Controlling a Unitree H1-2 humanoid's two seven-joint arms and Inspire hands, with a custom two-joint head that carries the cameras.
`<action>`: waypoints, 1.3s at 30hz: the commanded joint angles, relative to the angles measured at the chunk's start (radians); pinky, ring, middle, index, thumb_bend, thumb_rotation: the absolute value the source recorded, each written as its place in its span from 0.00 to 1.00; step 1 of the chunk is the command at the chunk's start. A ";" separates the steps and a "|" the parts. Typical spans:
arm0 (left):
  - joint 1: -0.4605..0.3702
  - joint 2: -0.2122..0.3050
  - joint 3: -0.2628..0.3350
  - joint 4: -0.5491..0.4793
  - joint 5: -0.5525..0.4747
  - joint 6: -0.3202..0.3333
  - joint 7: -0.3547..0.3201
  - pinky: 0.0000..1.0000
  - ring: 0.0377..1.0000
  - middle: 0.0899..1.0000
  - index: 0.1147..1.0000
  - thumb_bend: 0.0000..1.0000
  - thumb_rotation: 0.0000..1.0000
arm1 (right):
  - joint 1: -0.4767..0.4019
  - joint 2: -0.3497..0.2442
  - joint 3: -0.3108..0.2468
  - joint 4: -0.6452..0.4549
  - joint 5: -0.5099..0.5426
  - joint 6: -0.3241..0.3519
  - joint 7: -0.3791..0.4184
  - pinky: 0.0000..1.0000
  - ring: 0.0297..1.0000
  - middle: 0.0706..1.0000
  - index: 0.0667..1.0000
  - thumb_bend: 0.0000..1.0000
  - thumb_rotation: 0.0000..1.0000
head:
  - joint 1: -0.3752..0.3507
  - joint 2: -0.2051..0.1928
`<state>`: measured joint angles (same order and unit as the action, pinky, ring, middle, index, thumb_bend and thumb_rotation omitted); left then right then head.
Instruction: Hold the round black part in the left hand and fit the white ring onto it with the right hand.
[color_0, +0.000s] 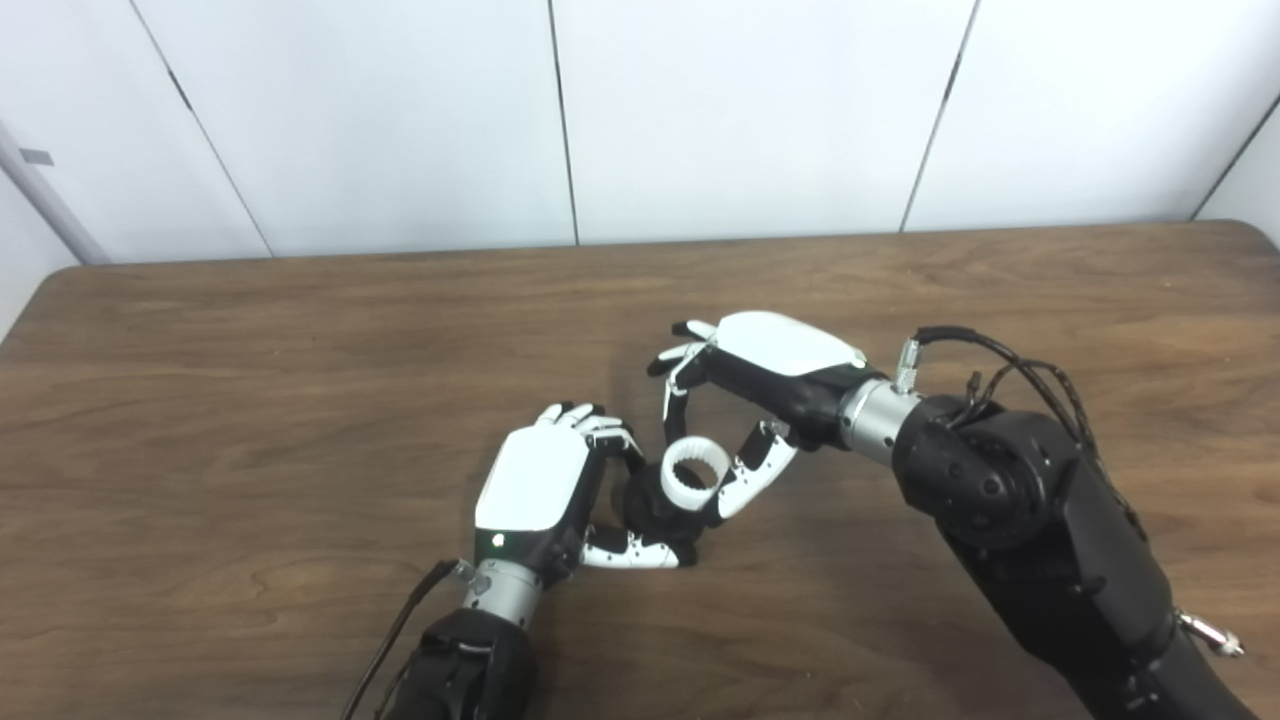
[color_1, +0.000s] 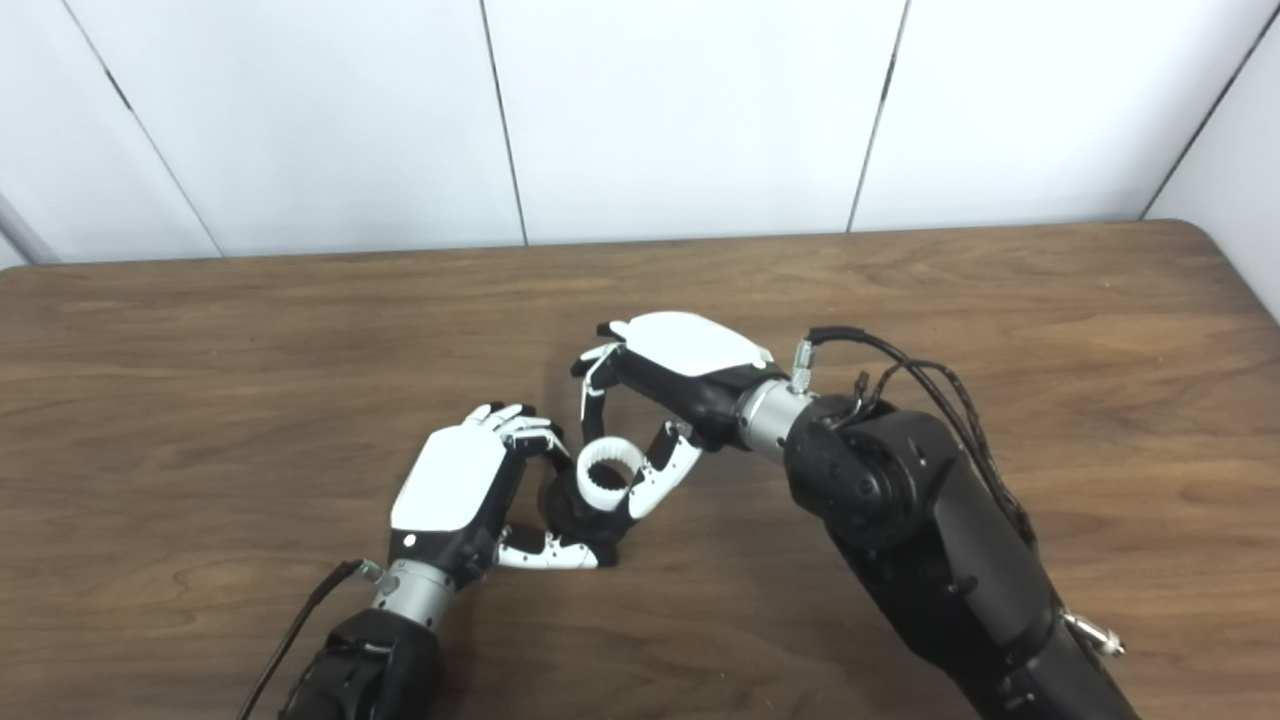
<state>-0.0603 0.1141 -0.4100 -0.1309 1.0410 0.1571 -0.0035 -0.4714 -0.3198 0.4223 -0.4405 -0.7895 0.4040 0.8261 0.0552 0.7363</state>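
The left hand (color_0: 540, 490) grips the round black part (color_0: 655, 510) near the table's (color_0: 250, 400) centre. The right hand (color_0: 745, 400) pinches the white ring (color_0: 695, 470) against its right face. A tilted ring may jam; excess push may twist the part loose.

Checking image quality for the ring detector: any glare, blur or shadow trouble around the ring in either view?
Left eye view: white ring is sharp, its inner teeth visible, no glare; the black part merges with dark fingers. Right eye view: same even, soft light, faint shadow on the table by the left robot hand; right robot hand unblurred.
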 joint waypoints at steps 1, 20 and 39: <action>-0.026 -0.006 -0.005 -0.014 0.022 0.003 0.009 0.93 0.87 0.74 0.42 0.52 0.05 | -0.027 0.011 -0.009 -0.010 0.009 -0.028 -0.039 0.99 1.00 0.87 0.45 0.52 0.13 | -0.001 0.001; -0.026 -0.012 -0.013 0.000 0.033 0.004 0.017 0.93 0.87 0.75 0.42 0.52 0.05 | -0.052 0.027 -0.009 -0.002 0.017 -0.024 -0.048 0.99 1.00 0.87 0.45 0.52 0.13 | 0.002 -0.004; -0.024 -0.020 -0.013 -0.005 0.035 0.012 0.023 0.92 0.87 0.74 0.42 0.52 0.05 | -0.036 0.012 0.009 0.031 0.015 -0.038 -0.047 0.99 1.00 0.86 0.45 0.52 0.13 | 0.012 0.004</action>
<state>-0.0629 0.1010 -0.4212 -0.1264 1.0601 0.1717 0.0039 -0.4785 -0.3022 0.4330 -0.4030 -0.7731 0.3913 0.7957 0.0660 0.7394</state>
